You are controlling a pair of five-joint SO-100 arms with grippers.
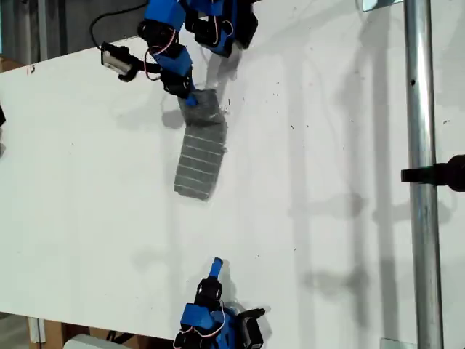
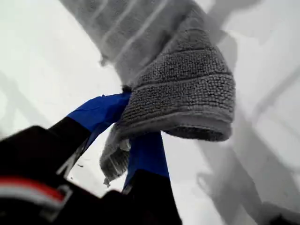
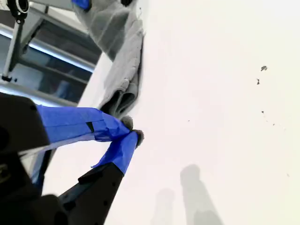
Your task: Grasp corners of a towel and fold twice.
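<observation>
Towel: the grey striped towel [image 1: 201,149] lies folded into a narrow strip on the white worktop [image 1: 327,182]. We see its near end flat and its far end bunched and raised.
Our first gripper: my first gripper [image 1: 190,99] sits at the towel's far end, under the blue arm at the top of the exterior view. In the first wrist view its blue fingers [image 2: 101,112] are clamped on a thin edge of the towel [image 2: 183,89], with a loose corner [image 2: 112,164] hanging between them.
Our second gripper: my second gripper [image 1: 216,263] is well apart from the towel, beyond its near end, low in the exterior view. In the second wrist view its blue fingers [image 3: 119,150] meet at the tips with nothing between them, and they point toward the towel [image 3: 119,61] across bare worktop.
Pole: a metal pole [image 1: 421,174] stands well apart from the towel, toward the exterior view's right.
</observation>
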